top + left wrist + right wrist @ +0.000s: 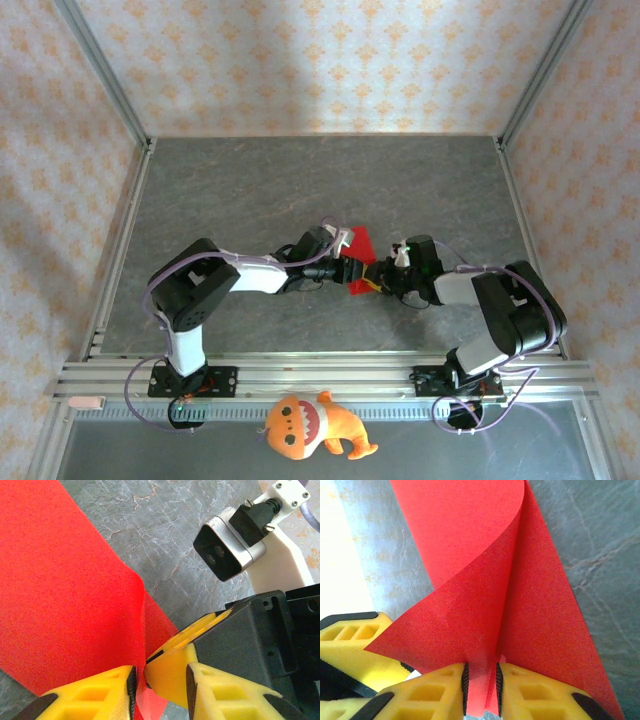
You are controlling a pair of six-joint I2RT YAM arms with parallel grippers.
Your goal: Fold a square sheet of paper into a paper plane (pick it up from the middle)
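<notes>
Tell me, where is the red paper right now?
Overhead, the red paper is at the middle of the table, clamped in the right gripper, with the left gripper close beside it.

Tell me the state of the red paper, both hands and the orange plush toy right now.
red paper: partly folded, one layer curling over, not yet a dart.
right hand: shut on the red paper's lower edge.
left hand: jaws apart, with the paper and a right fingertip between them; grip unclear.
orange plush toy: lying by the arm bases, untouched.
</notes>
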